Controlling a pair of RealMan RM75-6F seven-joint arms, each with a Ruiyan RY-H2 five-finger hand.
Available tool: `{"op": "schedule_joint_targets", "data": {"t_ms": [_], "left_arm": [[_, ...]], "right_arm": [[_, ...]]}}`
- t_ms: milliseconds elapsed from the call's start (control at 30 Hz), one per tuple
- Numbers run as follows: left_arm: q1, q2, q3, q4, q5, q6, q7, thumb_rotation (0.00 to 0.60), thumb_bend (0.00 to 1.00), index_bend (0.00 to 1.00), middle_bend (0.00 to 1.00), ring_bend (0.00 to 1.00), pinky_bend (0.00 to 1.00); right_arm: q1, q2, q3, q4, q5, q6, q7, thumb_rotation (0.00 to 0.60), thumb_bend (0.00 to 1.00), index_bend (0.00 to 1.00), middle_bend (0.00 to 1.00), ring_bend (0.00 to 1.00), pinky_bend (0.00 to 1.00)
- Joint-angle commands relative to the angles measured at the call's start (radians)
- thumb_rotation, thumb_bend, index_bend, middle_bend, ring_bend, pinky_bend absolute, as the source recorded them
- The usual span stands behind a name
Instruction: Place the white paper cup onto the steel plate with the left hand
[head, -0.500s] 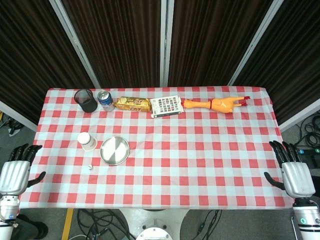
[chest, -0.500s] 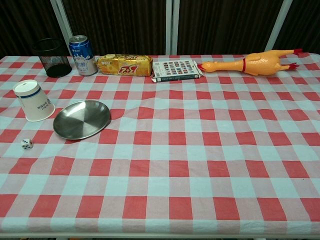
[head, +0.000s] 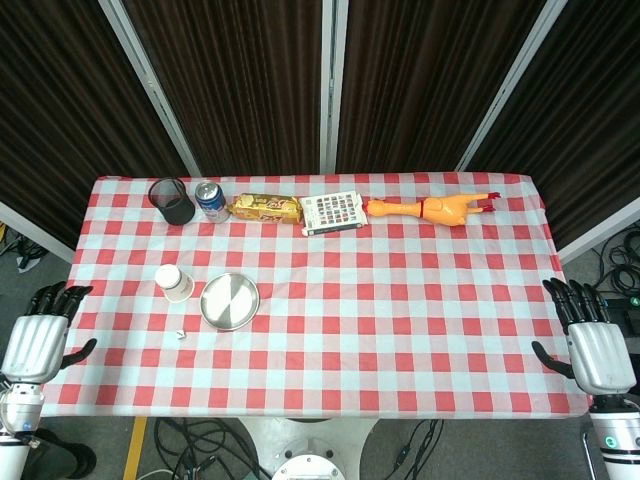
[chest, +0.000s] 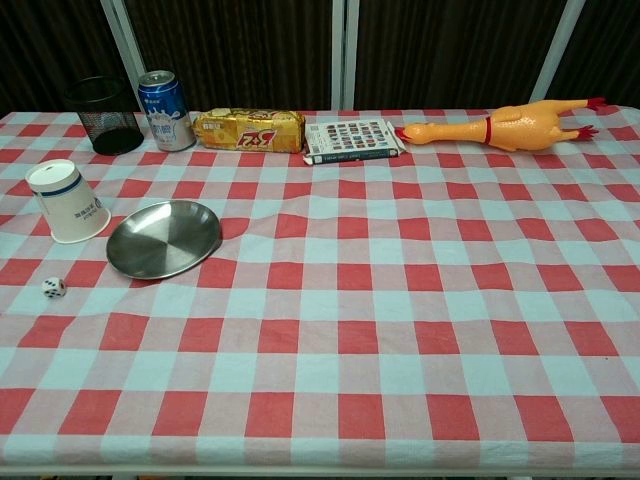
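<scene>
The white paper cup (head: 174, 283) (chest: 67, 203) stands upside down on the checked cloth, just left of the steel plate (head: 229, 301) (chest: 164, 238) and apart from it. My left hand (head: 37, 337) hangs off the table's left edge in the head view, fingers spread and holding nothing, well to the left of the cup and nearer to me. My right hand (head: 590, 342) sits off the right edge, also with fingers apart and nothing in it. Neither hand shows in the chest view.
A small white die (head: 181, 334) (chest: 54, 287) lies in front of the cup. Along the far edge stand a black mesh cup (head: 172, 201), a blue can (head: 210, 201), a snack pack (head: 265, 207), a book (head: 331, 212) and a rubber chicken (head: 432, 208).
My left hand has shifted slightly toward me and to the right, and the right hand has hardly moved. Nothing on the table has moved.
</scene>
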Motion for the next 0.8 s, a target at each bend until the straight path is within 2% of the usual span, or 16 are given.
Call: {"op": "schedule_joint_targets", "data": {"t_ms": [33, 133, 267, 333, 500, 600, 800], "left_arm": [[-0.039, -0.017, -0.013, 0.013, 0.0, -0.045, -0.007, 0.6, 0.22, 0.23, 0.27, 0.19, 0.19], [-0.076, -0.04, -0.019, 0.03, 0.006, -0.094, -0.031, 0.6, 0.23, 0.27, 0.37, 0.31, 0.3], [-0.148, -0.079, -0.017, 0.067, 0.013, -0.21, -0.117, 0.6, 0.27, 0.32, 0.46, 0.43, 0.57], [-0.18, -0.105, -0.018, 0.092, 0.013, -0.254, -0.126, 0.6, 0.28, 0.34, 0.5, 0.5, 0.67], [-0.232, -0.158, -0.016, 0.118, -0.022, -0.347, -0.116, 0.6, 0.31, 0.43, 0.72, 0.72, 0.89], [-0.25, -0.192, -0.017, 0.135, -0.058, -0.388, -0.108, 0.6, 0.31, 0.45, 0.78, 0.78, 0.96], [-0.274, -0.239, -0.015, 0.157, -0.139, -0.46, -0.084, 0.6, 0.32, 0.47, 0.89, 0.87, 1.0]], "right_arm": [[0.003, 0.005, 0.006, -0.003, 0.007, -0.003, -0.005, 0.6, 0.16, 0.0, 0.08, 0.0, 0.0], [0.008, 0.007, 0.01, -0.004, 0.01, -0.008, -0.007, 0.6, 0.16, 0.0, 0.08, 0.0, 0.0], [0.018, 0.007, 0.016, -0.003, 0.017, -0.021, -0.009, 0.6, 0.16, 0.0, 0.08, 0.0, 0.0], [0.023, 0.008, 0.018, -0.005, 0.019, -0.027, -0.012, 0.6, 0.16, 0.0, 0.08, 0.0, 0.0], [0.025, 0.009, 0.02, -0.006, 0.024, -0.03, -0.012, 0.6, 0.16, 0.0, 0.09, 0.0, 0.0], [0.025, 0.01, 0.021, -0.006, 0.03, -0.033, -0.01, 0.6, 0.16, 0.0, 0.09, 0.0, 0.0], [0.028, 0.007, 0.017, -0.006, 0.032, -0.042, -0.01, 0.6, 0.16, 0.0, 0.1, 0.0, 0.0]]}}
